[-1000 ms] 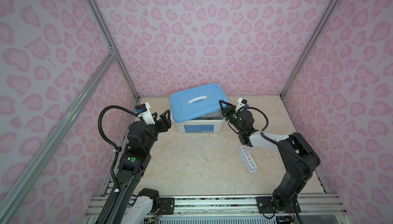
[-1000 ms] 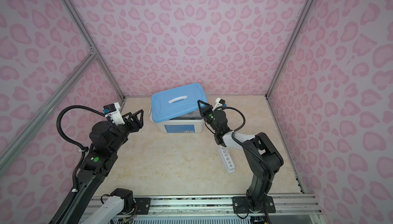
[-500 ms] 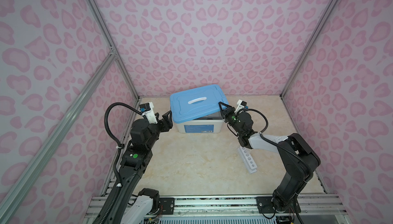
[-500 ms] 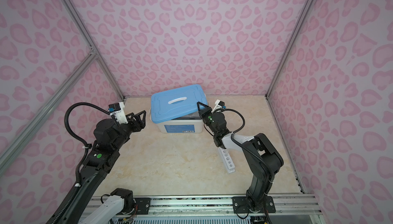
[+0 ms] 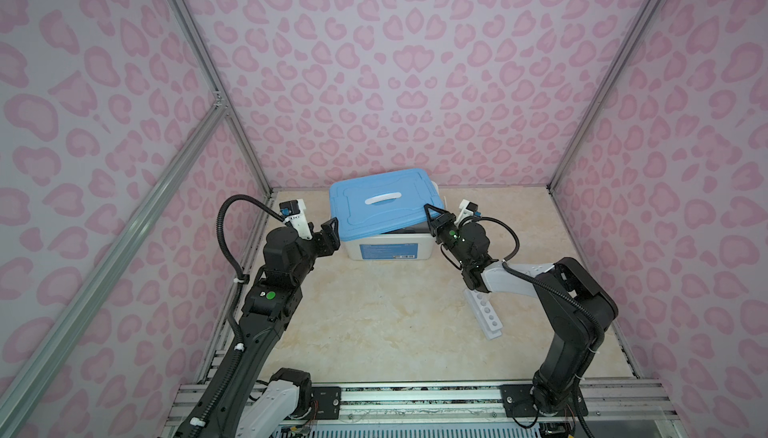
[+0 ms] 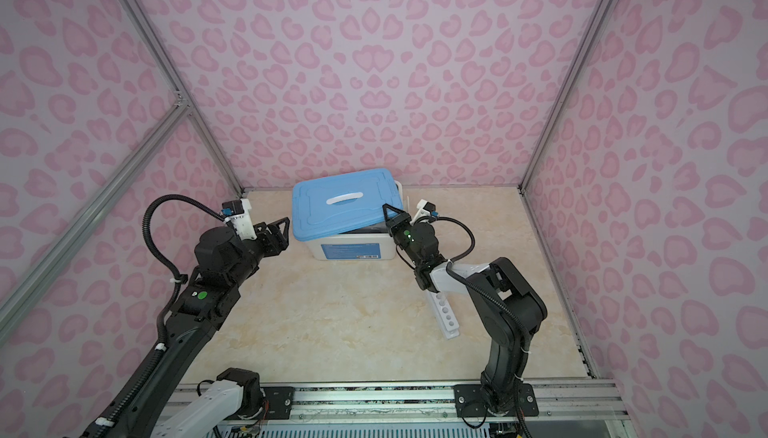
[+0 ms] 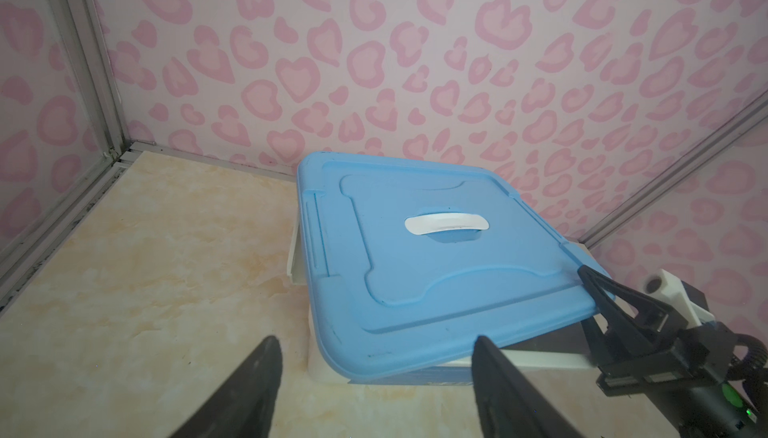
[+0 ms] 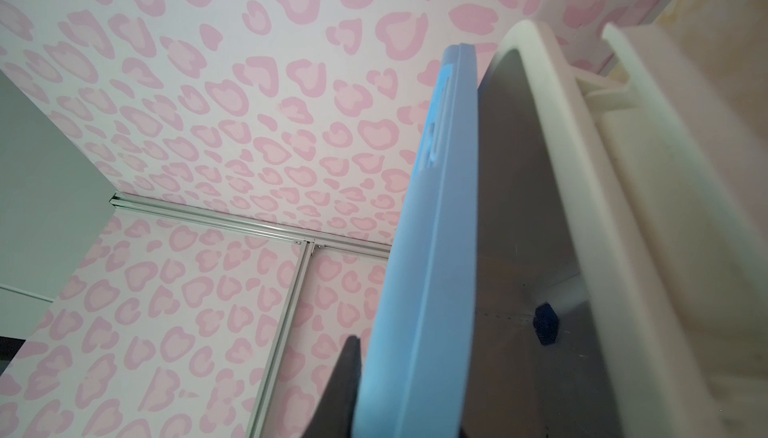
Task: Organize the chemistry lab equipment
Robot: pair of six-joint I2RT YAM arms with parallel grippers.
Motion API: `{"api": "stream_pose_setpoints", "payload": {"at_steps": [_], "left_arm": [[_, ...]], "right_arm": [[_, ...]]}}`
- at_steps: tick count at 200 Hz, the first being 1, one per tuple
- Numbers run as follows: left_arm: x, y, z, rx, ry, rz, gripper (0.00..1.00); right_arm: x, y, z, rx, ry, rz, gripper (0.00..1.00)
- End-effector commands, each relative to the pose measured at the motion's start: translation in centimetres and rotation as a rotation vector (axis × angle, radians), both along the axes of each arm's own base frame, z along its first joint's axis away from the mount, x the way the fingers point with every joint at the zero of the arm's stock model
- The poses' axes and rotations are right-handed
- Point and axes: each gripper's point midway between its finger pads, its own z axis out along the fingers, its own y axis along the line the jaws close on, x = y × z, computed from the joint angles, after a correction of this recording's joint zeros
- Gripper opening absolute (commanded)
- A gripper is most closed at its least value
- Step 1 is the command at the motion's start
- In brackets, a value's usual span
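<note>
In both top views the white bin (image 5: 386,251) (image 6: 353,249) stands at the back of the table (image 5: 374,332) (image 6: 332,323). Its blue lid (image 5: 374,207) (image 6: 340,207) is tilted, raised on the bin's right side. The right gripper (image 5: 430,220) (image 6: 390,216) pinches the lid's raised front-right corner, one finger above it and one below. The left gripper (image 5: 330,235) (image 6: 279,232) hangs just off the bin's left side, jaws wide apart and holding nothing. The white six-hole rack (image 5: 485,313) (image 6: 445,316) sits on the table in front of the bin and to its right, well apart from it, with one end under the right arm.

In the left wrist view the left gripper (image 7: 376,338) is spread wide, its fingers either side of the bin's (image 7: 324,369) front-left corner without touching it. At the lid's (image 7: 415,269) front-right corner the right gripper (image 7: 590,298) is clamped on the edge.

In the right wrist view the lid (image 8: 424,249) runs between the jaws, one finger (image 8: 345,377) against its top face. A gap shows between the lid and the bin's rim (image 8: 552,116).
</note>
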Motion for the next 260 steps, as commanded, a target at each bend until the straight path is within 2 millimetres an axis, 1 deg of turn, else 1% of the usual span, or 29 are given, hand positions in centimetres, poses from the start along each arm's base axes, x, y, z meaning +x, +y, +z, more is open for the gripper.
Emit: {"api": "stream_pose_setpoints", "payload": {"at_steps": [1, 24, 46, 73, 110, 137, 182, 205, 236, 260], "left_arm": [[0.7, 0.3, -0.3, -0.009, 0.026, 0.030, 0.74], [1.5, 0.3, -1.2, -0.022, 0.055, 0.044, 0.74], [2.3, 0.2, -1.4, -0.029, 0.059, 0.046, 0.74], [3.1, 0.0, -1.1, -0.017, 0.053, 0.044, 0.74], [3.8, -0.1, -1.4, 0.001, 0.059, 0.039, 0.74], [4.0, -0.2, -1.7, 0.012, 0.065, 0.036, 0.74], [4.4, -0.3, -2.1, 0.020, 0.075, 0.030, 0.74], [4.6, -0.4, -2.1, 0.024, 0.076, 0.025, 0.74], [4.8, -0.5, -2.4, 0.028, 0.081, 0.022, 0.74], [5.0, -0.5, -2.6, 0.031, 0.085, 0.021, 0.74]], "right_arm": [[0.1, 0.0, -2.4, -0.091, 0.035, -0.009, 0.19], [0.0, 0.0, -2.6, -0.094, 0.039, -0.008, 0.25], [-0.1, -0.3, -2.5, -0.099, 0.040, -0.016, 0.29], [-0.1, -0.6, -2.1, -0.112, 0.034, -0.022, 0.35], [-0.3, -0.9, -2.1, -0.114, 0.041, -0.029, 0.36], [-0.5, -1.0, -1.8, -0.115, 0.034, -0.029, 0.37], [-0.9, -1.4, -2.2, -0.123, 0.043, -0.036, 0.37], [-1.1, -1.8, -2.1, -0.127, 0.043, -0.044, 0.37], [-1.5, -2.3, -2.1, -0.137, 0.042, -0.056, 0.43], [-2.0, -3.0, -2.4, -0.152, 0.052, -0.078, 0.45]]}}
